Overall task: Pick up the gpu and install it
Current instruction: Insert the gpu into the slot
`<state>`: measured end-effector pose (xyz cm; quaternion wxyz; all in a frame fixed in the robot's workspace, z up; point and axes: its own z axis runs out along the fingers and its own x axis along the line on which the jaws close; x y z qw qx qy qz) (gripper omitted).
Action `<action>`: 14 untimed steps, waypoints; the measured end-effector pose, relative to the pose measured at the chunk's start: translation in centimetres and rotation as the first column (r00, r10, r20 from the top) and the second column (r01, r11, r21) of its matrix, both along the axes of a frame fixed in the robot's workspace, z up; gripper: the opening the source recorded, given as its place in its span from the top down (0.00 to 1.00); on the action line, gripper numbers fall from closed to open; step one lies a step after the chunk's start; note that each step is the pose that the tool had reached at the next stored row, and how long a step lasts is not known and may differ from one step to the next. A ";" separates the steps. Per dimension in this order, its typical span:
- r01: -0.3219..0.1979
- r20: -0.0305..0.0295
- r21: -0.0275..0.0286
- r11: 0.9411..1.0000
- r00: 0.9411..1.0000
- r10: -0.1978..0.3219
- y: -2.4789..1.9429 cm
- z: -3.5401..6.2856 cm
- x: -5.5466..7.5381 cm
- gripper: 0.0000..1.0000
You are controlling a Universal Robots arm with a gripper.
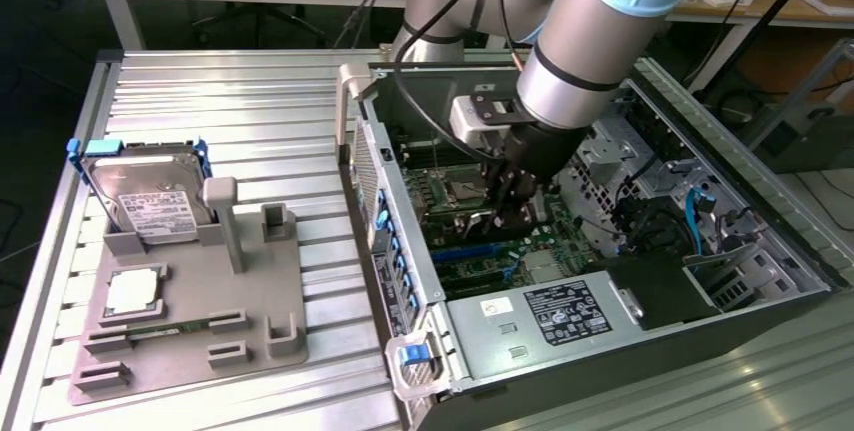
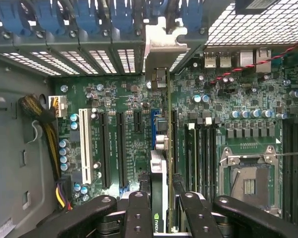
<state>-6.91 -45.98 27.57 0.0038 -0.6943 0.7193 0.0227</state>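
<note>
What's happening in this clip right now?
The robot arm has reached down into the open computer case, and its hand is shut on the gpu, held on edge over the motherboard. The card's silver bracket sits up against the case's rear slot openings, in line with the expansion slots. Whether it is fully seated cannot be told. Outside the case, a hard drive stands in a grey holder on the table.
</note>
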 end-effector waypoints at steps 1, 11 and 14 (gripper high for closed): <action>0.000 0.000 0.000 1.000 1.000 0.000 0.00 -0.14 -0.1 0.73; 0.000 0.000 -0.001 1.000 1.000 0.000 0.06 -1.23 -1.2 0.73; 0.000 -0.003 -0.001 1.000 1.000 0.000 0.06 -1.26 -1.2 0.73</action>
